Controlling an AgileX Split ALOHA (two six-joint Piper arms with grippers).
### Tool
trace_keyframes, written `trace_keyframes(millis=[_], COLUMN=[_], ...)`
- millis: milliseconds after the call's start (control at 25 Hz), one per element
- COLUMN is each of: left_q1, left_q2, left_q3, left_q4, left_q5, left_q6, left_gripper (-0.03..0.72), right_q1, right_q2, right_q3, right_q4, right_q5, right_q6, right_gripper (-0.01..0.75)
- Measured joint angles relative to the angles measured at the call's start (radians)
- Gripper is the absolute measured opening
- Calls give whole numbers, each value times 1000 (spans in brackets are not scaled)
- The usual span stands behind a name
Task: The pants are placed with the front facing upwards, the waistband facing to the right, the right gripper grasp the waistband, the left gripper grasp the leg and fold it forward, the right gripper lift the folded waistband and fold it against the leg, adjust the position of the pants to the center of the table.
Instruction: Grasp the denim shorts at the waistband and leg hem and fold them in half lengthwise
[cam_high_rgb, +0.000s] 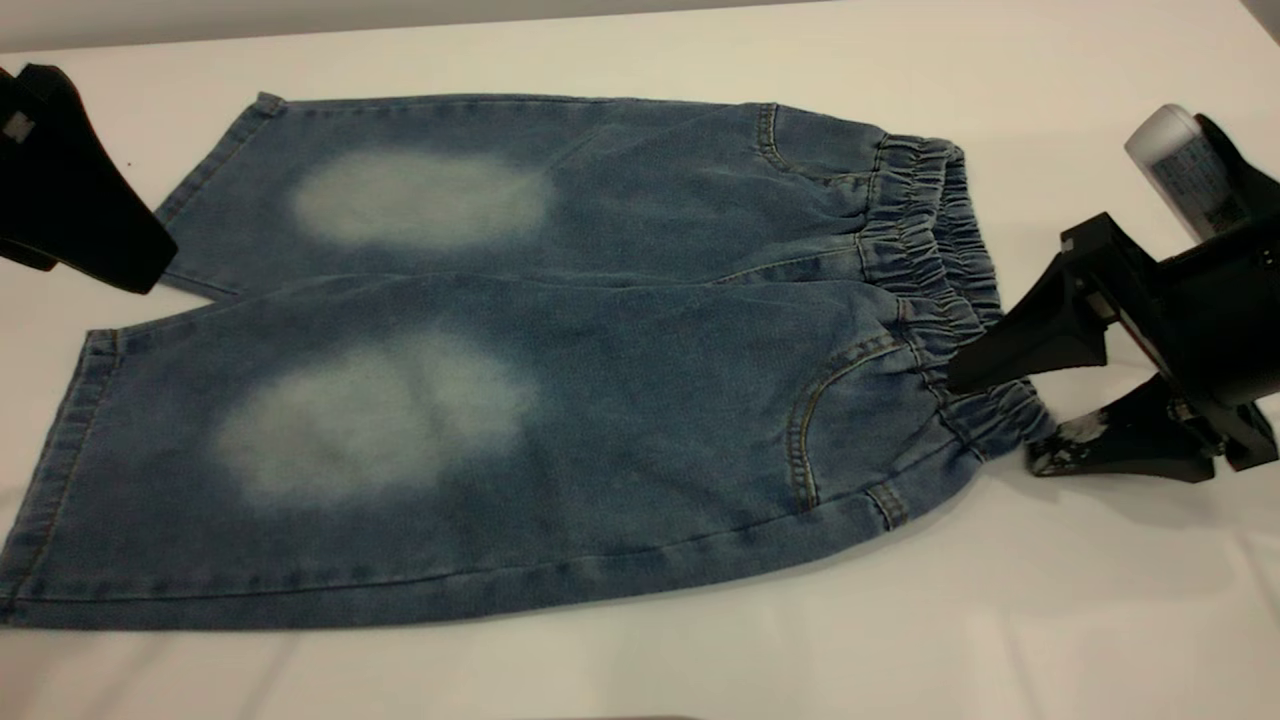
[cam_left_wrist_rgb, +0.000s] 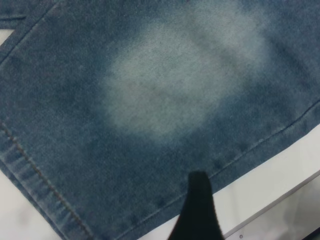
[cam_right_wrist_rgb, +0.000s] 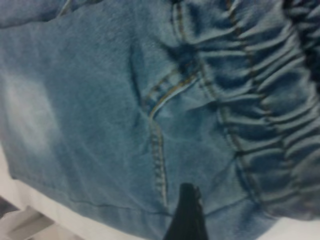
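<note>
The pants (cam_high_rgb: 520, 370) lie flat across the table (cam_high_rgb: 1100, 620), waistband (cam_high_rgb: 940, 290) rightward, where the right gripper (cam_high_rgb: 990, 420) straddles its near end with jaws spread, nothing clamped, while the left gripper (cam_high_rgb: 80, 215), open and empty, hovers over the far leg hem.

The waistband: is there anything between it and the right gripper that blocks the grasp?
Nothing visible does. The right gripper is at the waistband near its front end, jaws open on either side of the ruched edge, with only bare table around it.
</note>
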Motion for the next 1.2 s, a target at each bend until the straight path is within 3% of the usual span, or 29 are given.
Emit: trace_keyframes(millis=[280,480,600,840,1000,1200], left_q1=[0,0,0,0,0,0], left_q2=[0,0,0,4,52,176], left_q3=[0,0,0,0,0,0], left_q4=[0,1,34,222,395,481], left_q5=[-5,-11,-13,-9,34,99], left_q6=[0,0,-1,-111,-213,-206], left_gripper=[538,538,538,533,533,533], right_q1=[0,0,0,1,1,1], right_q2=[35,38,38,49,49,49], right_q3=[-6,-21,-21,-21,-21,-21], right_q4=[69,78,78,79,79,80], right_q5=[50,38,21,-10,4,4], right_q6=[-115,-140,-141,-151,-164,-168], right_gripper=[521,456,366,57,35,35])
